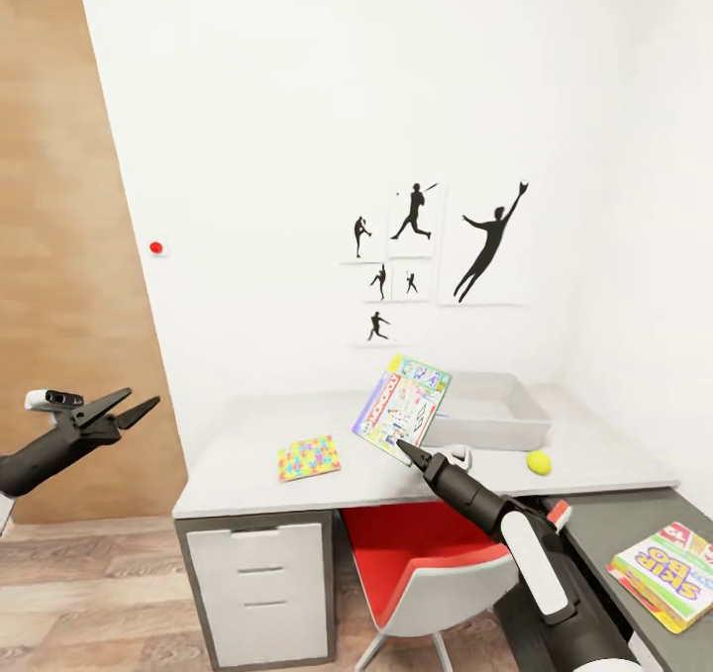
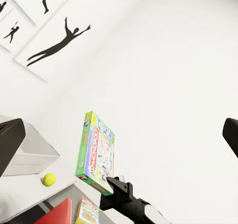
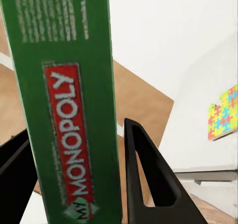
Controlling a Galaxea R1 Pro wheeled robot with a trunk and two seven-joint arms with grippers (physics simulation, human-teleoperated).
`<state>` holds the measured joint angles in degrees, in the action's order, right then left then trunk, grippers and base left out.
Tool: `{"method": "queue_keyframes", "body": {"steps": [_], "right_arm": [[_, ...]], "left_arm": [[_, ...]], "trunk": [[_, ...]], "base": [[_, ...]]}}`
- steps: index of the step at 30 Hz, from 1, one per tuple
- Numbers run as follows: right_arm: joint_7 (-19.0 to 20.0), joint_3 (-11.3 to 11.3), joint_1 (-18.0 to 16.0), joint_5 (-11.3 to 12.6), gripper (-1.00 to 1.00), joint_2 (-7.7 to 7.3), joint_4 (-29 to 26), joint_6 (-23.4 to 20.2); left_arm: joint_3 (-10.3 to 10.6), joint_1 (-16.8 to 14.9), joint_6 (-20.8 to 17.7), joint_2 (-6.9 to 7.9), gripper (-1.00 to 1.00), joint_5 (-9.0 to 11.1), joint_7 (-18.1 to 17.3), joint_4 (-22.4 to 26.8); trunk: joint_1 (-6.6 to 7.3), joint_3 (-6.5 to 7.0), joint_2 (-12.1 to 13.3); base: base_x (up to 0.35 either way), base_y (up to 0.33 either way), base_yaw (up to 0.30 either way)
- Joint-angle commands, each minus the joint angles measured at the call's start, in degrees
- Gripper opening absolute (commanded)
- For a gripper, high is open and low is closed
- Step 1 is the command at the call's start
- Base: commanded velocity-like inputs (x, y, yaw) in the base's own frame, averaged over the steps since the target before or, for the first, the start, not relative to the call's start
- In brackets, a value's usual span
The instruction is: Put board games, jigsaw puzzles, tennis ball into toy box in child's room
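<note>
Item: pale green Monopoly board game (image 1: 403,407), held tilted in front of the desk (image 1: 238,464), still short of the toy box (image 1: 490,410). Holder: right gripper (image 1: 408,446), fingers pinching the box's lower edge. On the desk: one jigsaw puzzle (image 1: 309,457), lying flat; tennis ball (image 1: 539,462) beside the bin. Another board game (image 1: 668,573) lies on the dark cabinet (image 1: 594,524). Left gripper (image 1: 124,410): fingers spread, idle, well apart.

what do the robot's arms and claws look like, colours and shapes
Both arms are dark grey-black. The right arm has a white forearm shell. The left claw and right claw have black, flat, pointed fingers. A small white-and-black module sits behind the left claw.
</note>
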<state>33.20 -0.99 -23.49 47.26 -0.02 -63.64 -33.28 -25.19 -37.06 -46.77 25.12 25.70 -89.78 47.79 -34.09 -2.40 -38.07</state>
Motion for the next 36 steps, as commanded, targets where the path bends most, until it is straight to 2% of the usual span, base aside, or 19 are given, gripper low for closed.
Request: {"method": "queue_keyframes", "body": {"steps": [1,10,26,36], "right_arm": [[0.02,-0.07,-0.07,0.56,-1.00,0.02,0.01,-0.47],[0.08,-0.07,-0.07,0.56,-1.00,0.02,0.01,-0.47],[0.02,-0.07,-0.07,0.56,-1.00,0.02,0.01,-0.55],[0.02,-0.07,-0.07,0.56,-1.00,0.02,0.01,-0.56]], "left_arm": [[-0.02,-0.03,-0.61,0.02,1.00,-0.03,-0.22,0.02],[-0.03,-0.03,-0.61,0.02,1.00,-0.03,-0.22,0.02],[-0.03,-0.03,-0.61,0.02,1.00,-0.03,-0.22,0.02],[-0.03,-0.03,-0.61,0.02,1.00,-0.03,-0.22,0.02]], "trunk": [[-0.04,-0.07,-0.09],[-0.04,0.21,-0.09],[-0.04,0.22,-0.09],[-0.04,0.22,-0.09]], "base": [[0.155,0.000,-0.277],[0.136,0.000,-0.239],[0.153,0.042,-0.017],[0.108,0.071,-0.247]]}}
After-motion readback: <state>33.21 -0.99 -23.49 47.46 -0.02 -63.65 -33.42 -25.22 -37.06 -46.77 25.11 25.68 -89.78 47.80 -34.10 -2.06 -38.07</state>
